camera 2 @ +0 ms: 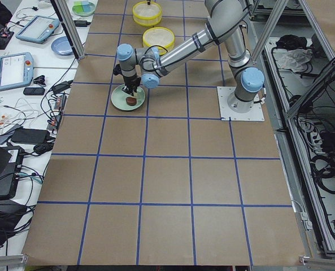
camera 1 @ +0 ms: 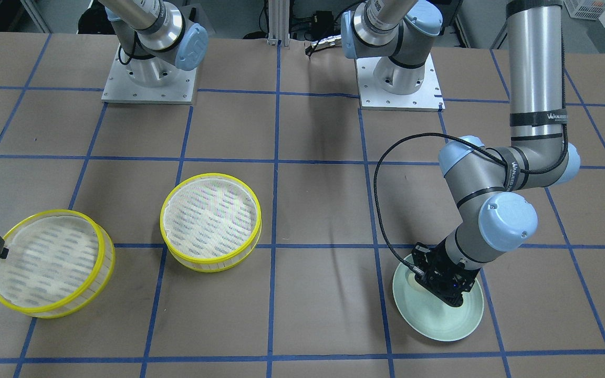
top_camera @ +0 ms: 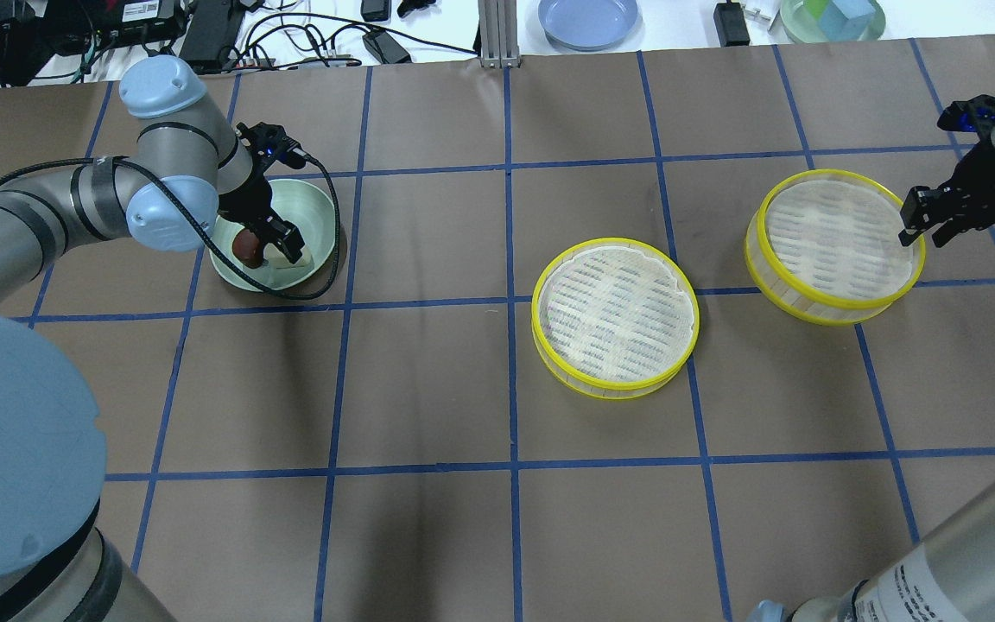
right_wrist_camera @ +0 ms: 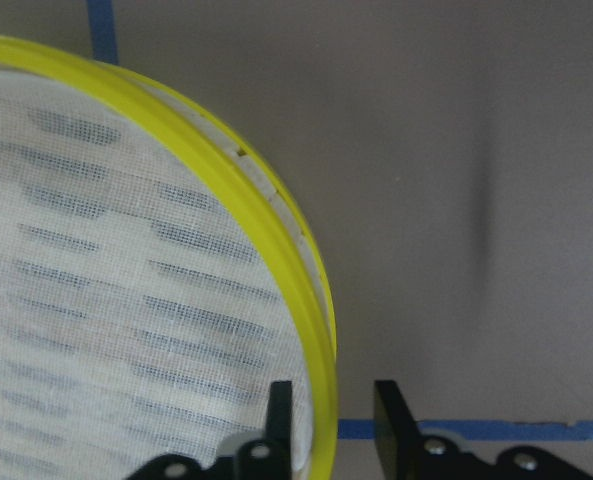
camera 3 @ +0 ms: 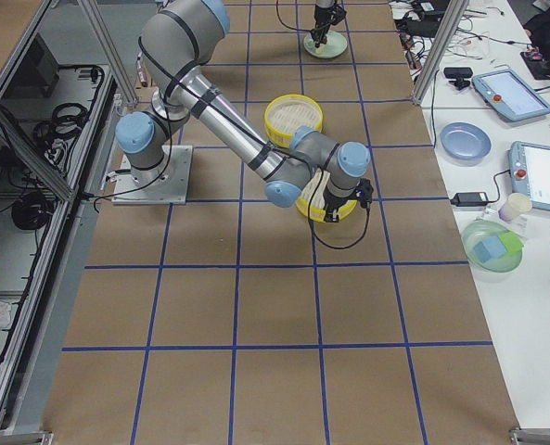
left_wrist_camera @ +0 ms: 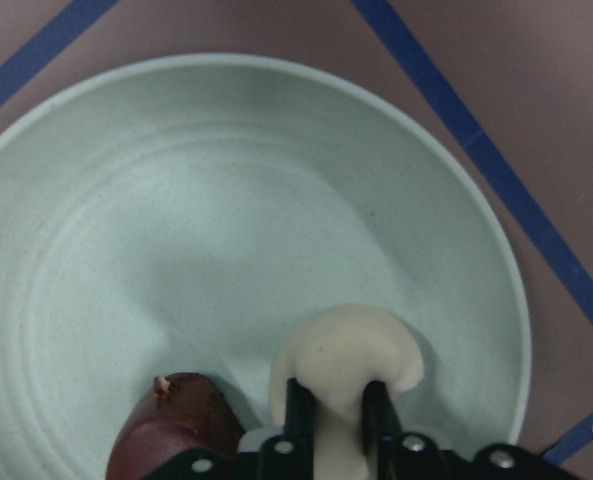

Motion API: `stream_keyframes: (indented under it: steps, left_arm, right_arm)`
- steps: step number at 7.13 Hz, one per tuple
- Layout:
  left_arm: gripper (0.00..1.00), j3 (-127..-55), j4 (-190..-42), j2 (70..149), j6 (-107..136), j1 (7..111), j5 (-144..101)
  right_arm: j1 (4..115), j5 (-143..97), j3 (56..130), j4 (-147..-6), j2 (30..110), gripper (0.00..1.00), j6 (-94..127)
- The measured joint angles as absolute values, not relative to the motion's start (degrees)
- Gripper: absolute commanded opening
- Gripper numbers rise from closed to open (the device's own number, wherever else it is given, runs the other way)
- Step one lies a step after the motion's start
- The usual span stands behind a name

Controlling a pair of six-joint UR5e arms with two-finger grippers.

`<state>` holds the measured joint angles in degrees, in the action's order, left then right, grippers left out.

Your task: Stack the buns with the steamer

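the cream-white bun [left_wrist_camera: 348, 355] was on the pale green plate [left_wrist_camera: 226, 180], pinched between the fingers of your left gripper [left_wrist_camera: 334, 400], which were clamped on its lower part so it bulged out past them. the glossy dark reddish-brown bun [left_wrist_camera: 171, 430] sat just beside it on the plate, couldn't tell if they touched. your left arm was bent, wrist pointing steeply down over the plate. your right gripper [right_wrist_camera: 333, 410] was low at the outer steamer [right_wrist_camera: 126, 260], fingers apart and straddling its yellow rim, one inside over the mesh, one outside. the second steamer [top_camera: 615, 317] sat nearer the middle of the table [top_camera: 428, 389], well apart from the plate.
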<state>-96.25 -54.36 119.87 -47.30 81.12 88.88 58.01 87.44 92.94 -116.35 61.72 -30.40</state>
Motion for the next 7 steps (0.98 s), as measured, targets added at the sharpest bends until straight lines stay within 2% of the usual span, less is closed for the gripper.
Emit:
stream_keyframes:
  steps: [2,4,7]
  left_arm:
    - [0.00,-95.83,-54.20,118.64,-41.03,81.57,87.04]
    - [0.00,-95.23,-54.39,115.66,-25.63,84.03,82.40]
    - [0.00,-95.09,-55.38,110.84,-1.14,91.93,80.77]
  right_arm:
    - [58.01,87.43,92.98,-116.15,61.72,0.02,-30.43]
    - [57.99,88.28,92.83,-115.72,62.80,0.00,-30.51]
    - [57.96,89.78,91.85,-110.96,68.99,0.00,-30.59]
